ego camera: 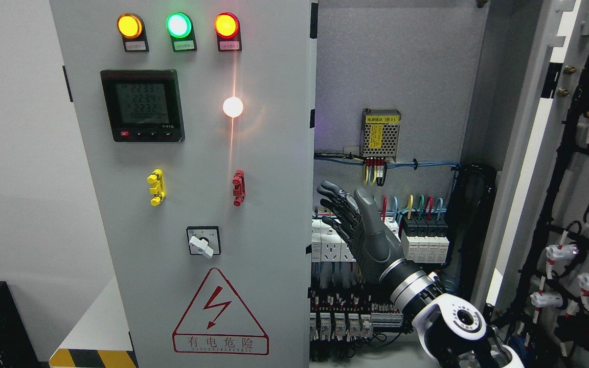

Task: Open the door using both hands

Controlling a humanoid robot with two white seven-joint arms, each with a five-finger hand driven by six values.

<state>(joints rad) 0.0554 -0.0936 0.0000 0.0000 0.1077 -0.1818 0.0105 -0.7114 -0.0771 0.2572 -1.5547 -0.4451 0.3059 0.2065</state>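
Right robot hand (363,232), fingers spread, beside left door (197,204).

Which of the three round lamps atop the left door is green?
The middle lamp; the left lamp glows amber and the right lamp red.

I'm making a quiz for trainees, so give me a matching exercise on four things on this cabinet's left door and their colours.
Column one:
1. middle lamp
2. left handle
3. right handle
4. rotary switch knob

Column two:
A. red
B. white
C. green
D. yellow

Pairs: 1-C, 2-D, 3-A, 4-B
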